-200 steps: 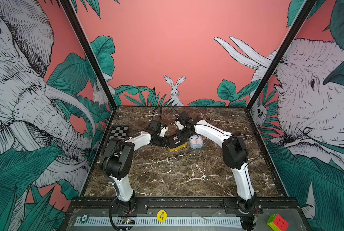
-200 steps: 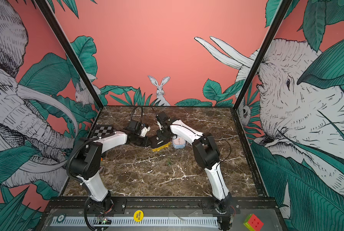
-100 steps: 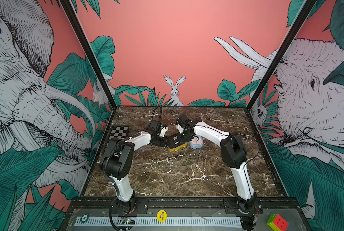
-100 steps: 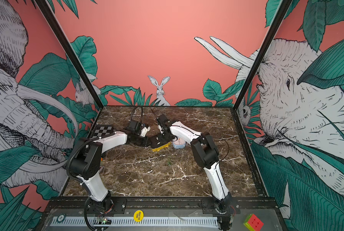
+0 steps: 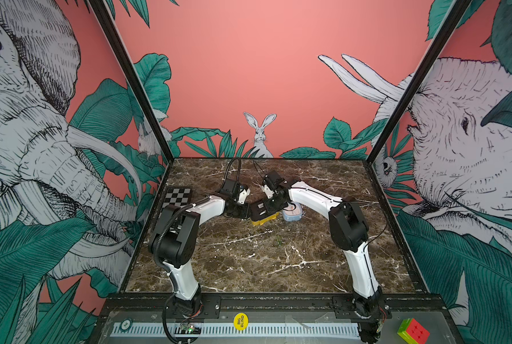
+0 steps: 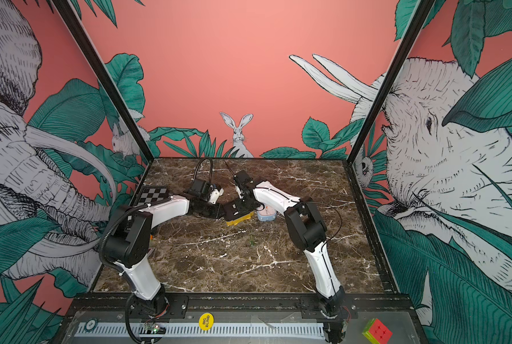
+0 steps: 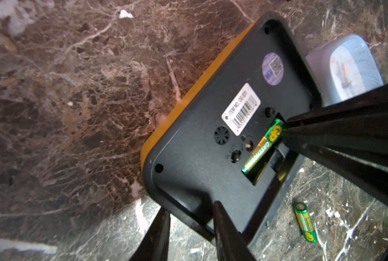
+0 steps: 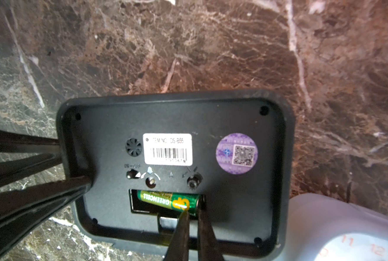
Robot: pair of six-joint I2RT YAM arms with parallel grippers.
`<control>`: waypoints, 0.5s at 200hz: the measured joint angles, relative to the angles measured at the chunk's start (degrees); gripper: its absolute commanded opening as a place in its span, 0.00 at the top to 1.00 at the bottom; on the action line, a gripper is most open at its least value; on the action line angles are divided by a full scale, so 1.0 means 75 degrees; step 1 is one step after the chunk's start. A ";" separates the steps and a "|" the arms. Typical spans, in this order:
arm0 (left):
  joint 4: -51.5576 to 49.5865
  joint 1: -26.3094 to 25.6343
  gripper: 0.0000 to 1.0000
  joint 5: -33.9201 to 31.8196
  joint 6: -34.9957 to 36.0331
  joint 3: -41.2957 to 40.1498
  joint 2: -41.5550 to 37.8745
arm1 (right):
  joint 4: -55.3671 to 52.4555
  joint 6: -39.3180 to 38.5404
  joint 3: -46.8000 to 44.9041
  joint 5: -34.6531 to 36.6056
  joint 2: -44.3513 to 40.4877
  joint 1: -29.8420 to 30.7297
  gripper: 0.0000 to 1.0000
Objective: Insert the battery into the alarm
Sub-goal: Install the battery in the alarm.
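Note:
The alarm (image 8: 188, 156) lies face down on the marble, its black back up over a yellow body (image 5: 265, 221). A green battery (image 8: 168, 200) lies slightly askew in the open compartment and also shows in the left wrist view as the battery (image 7: 263, 146). My right gripper (image 8: 193, 212) is shut. One fingertip (image 8: 184, 222) rests on the battery's end and the other stands at the compartment's end wall. My left gripper (image 7: 189, 217) is shut on the alarm's rim at the short side.
A second green battery (image 7: 305, 222) lies loose on the marble in front of the alarm. A pale blue clock (image 5: 292, 213) sits right beside the alarm. A checkerboard (image 5: 177, 196) lies at the left edge, and a coloured cube (image 5: 412, 332) sits outside the front rail.
The right wrist has shifted slightly over the alarm. The left arm and the alarm have stayed in place.

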 measured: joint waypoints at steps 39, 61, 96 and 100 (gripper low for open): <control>-0.0003 0.0000 0.67 0.0000 0.0000 0.0000 0.0000 | 0.0017 0.0003 0.0003 0.0082 0.0000 -0.0003 0.86; -0.0003 0.0000 0.67 0.0000 0.0000 0.0000 0.0000 | 0.0050 0.0006 0.0003 0.0093 0.0000 -0.0012 0.85; -0.0006 0.0000 0.67 0.0003 0.0000 0.0000 0.0003 | 0.0134 0.0026 0.0003 0.0076 0.0000 -0.0012 0.85; -0.0006 0.0000 0.67 0.0003 0.0000 0.0000 0.0006 | 0.0143 0.0029 0.0003 0.0064 0.0000 -0.0015 0.86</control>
